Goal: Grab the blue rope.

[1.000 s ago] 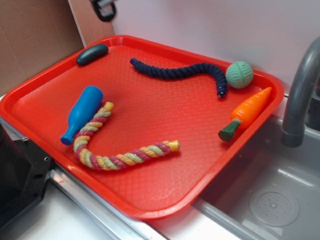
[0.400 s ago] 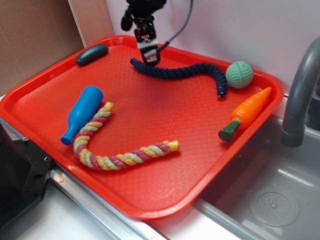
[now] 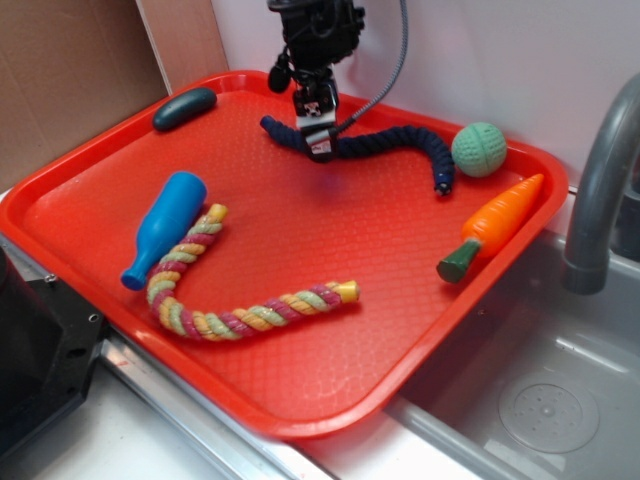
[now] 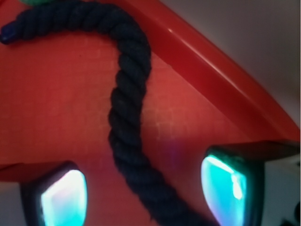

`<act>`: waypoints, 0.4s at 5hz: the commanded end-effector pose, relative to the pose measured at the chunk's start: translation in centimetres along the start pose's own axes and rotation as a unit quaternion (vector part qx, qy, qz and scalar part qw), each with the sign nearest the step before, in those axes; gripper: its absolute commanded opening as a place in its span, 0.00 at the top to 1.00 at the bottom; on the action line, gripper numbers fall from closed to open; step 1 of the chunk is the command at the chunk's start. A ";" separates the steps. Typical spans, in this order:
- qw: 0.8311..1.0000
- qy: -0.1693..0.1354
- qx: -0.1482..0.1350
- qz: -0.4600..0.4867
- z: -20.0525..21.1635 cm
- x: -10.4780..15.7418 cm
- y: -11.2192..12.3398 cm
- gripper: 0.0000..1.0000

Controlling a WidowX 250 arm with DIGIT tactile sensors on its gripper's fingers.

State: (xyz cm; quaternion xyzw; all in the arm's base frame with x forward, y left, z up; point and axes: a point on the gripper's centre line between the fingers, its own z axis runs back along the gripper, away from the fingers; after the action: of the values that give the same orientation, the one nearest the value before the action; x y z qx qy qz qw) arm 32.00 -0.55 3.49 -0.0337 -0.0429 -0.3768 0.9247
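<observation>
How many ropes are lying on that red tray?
2. The dark navy twisted rope runs along the tray's far side, beneath the gripper. The pastel multicoloured twisted rope curves along the near side, beside the light blue bottle-shaped toy. None seem hidden.
</observation>
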 end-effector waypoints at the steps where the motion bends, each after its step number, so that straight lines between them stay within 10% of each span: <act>1: 0.999 -0.013 0.039 -0.027 0.1 0.7 0.6 0.17; 2: 0.999 -0.012 0.049 -0.018 0.0 0.3 1.0 1.00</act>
State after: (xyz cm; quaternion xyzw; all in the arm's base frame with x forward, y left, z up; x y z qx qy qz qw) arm 32.52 0.22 1.96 -0.0034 -0.0512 -0.3919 0.9186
